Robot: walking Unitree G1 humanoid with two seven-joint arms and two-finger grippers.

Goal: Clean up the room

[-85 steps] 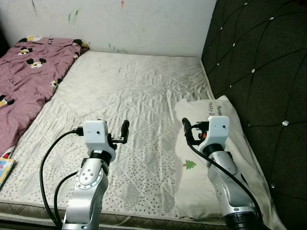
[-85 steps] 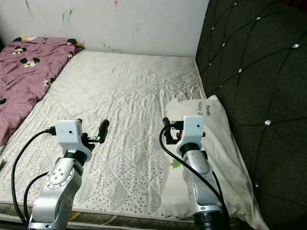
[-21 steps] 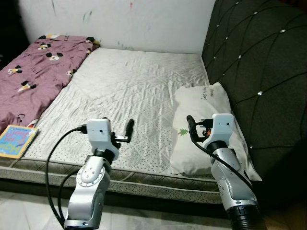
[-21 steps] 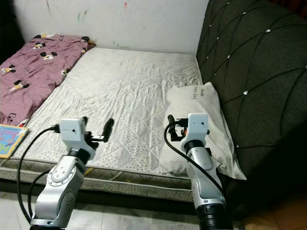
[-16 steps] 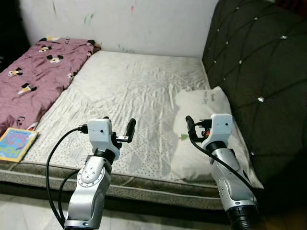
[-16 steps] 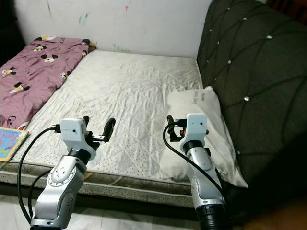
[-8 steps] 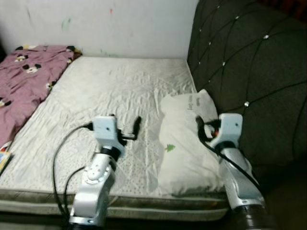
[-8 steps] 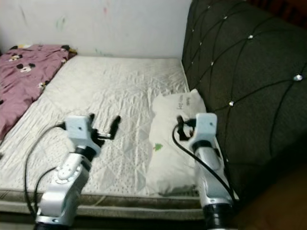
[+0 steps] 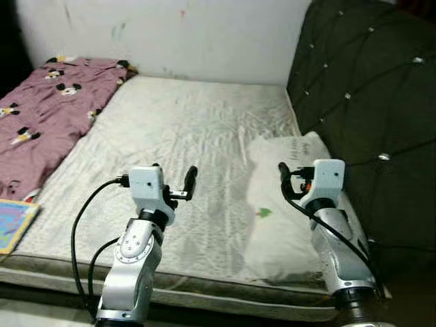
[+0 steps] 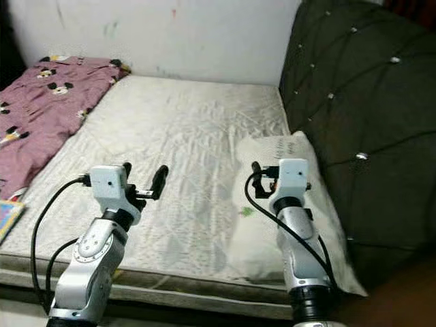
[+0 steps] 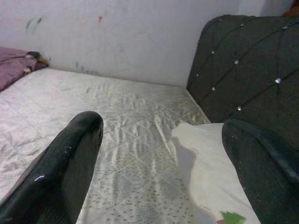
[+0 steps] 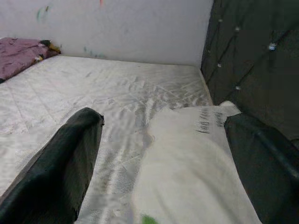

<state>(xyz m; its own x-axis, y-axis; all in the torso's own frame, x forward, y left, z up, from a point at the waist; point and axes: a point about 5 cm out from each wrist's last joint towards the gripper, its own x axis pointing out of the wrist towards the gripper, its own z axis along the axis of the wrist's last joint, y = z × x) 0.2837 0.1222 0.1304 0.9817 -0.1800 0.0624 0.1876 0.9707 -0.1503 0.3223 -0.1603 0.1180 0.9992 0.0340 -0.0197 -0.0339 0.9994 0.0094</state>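
A colourful book (image 9: 12, 223) lies at the bed's near edge, far left of the left tool (image 9: 174, 182), partly cut off. A purple blanket (image 9: 42, 112) is behind it. The left tool hangs over the bare white bed (image 9: 184, 129), fingers apart, holding nothing. The right tool (image 9: 293, 178), fingers apart too, hangs over the white pillow (image 9: 279, 204). Right of it stands the dark headboard (image 9: 361, 95).

A white quilted mattress (image 9: 184, 143) with a diamond stitch and fine dots is seen beside a mauve blanket (image 9: 41, 109) printed with cartoon mice, a white pillow (image 9: 286, 204) marked by a small green tree, and a black tufted headboard (image 9: 368, 102).
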